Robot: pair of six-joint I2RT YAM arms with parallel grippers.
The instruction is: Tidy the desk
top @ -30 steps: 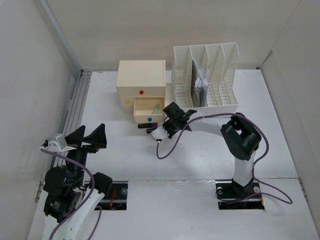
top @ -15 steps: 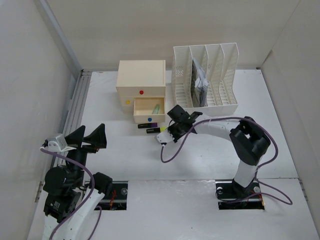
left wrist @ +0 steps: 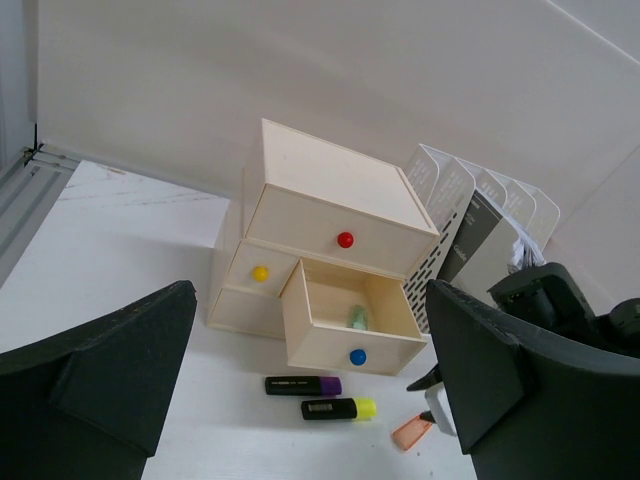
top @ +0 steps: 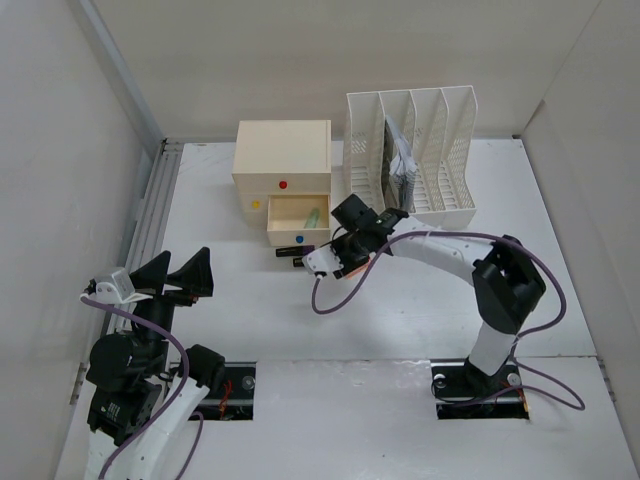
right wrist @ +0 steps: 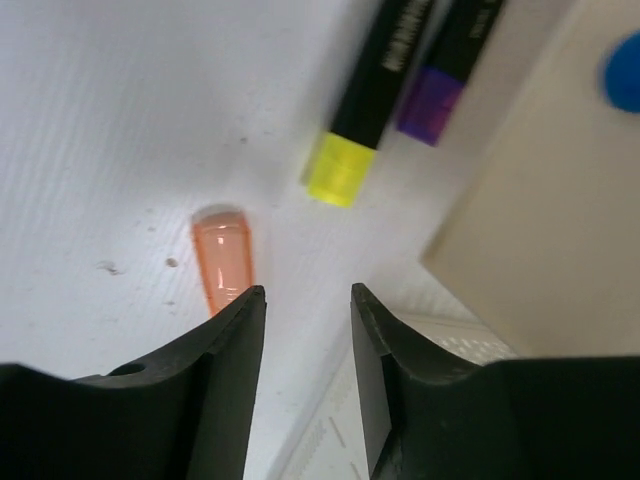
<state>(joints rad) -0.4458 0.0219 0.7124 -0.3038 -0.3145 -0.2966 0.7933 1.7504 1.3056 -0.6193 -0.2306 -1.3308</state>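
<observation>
The white desk (top: 400,310) carries a cream drawer box (top: 282,165) whose bottom drawer (left wrist: 350,325) stands open with a pale green item (left wrist: 356,316) inside. Two black highlighters lie in front of it, one purple-capped (left wrist: 303,385) and one yellow-capped (left wrist: 338,408). My right gripper (top: 335,258) hangs low over the desk beside them, open (right wrist: 307,292), with nothing between its fingers. An orange marker (right wrist: 222,255) lies flat just outside its left finger (right wrist: 215,380). My left gripper (top: 172,274) is wide open (left wrist: 310,300) at the near left, far from everything.
A white slotted file rack (top: 412,150) with papers in it stands right of the drawer box. Pale walls close in the desk on the left, back and right. Two dark cut-outs (top: 235,385) at the front edge hold the arm bases.
My right gripper has gone from shut to open, and it has shifted slightly toward the drawer while its elbow swung right. The orange marker now lies beside its finger. The left arm is still.
</observation>
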